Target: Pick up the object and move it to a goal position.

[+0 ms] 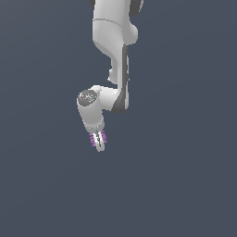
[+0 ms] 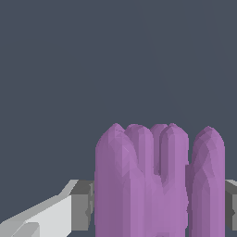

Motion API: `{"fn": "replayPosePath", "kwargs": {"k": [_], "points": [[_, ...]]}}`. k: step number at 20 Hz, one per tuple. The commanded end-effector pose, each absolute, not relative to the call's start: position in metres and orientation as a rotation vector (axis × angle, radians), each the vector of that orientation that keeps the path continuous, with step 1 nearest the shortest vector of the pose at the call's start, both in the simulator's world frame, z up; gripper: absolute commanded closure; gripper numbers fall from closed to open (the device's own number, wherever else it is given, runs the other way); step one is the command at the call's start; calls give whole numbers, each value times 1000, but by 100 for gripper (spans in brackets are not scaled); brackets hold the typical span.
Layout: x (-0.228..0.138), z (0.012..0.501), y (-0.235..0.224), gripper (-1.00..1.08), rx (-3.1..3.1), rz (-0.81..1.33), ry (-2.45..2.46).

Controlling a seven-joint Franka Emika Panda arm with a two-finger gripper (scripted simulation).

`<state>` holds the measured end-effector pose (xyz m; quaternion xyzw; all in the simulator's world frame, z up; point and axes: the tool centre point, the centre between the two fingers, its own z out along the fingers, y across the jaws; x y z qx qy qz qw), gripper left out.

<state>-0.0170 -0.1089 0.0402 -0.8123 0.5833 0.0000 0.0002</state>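
Step in hand, by my judgement: the carry. My fingers (image 1: pixel 99 141) are closed on the purple object (image 1: pixel 97 137), which sits between them, its toothed edges sticking out on either side of the pads. No goal marker appears in either view, so I cannot tell how far the carry has to run. The next move calls for steady travel with the grip unchanged, since the ridged sides give the pads uneven contact. No counter surface is discernible; the background is uniform grey.

Object condition: in the wrist view it (image 2: pixel 157 180) appears as a cluster of tall, rounded purple lobes, flanked by my grey finger pads (image 2: pixel 82 203), pressed against its side.
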Motion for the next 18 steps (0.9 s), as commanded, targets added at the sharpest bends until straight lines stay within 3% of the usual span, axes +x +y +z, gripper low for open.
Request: {"fn": "replayPosePath", "kwargs": {"k": [1, 18], "points": [[-17, 39, -109, 108, -2551, 0, 1833], [-18, 63, -102, 108, -2551, -1, 1831]]}}
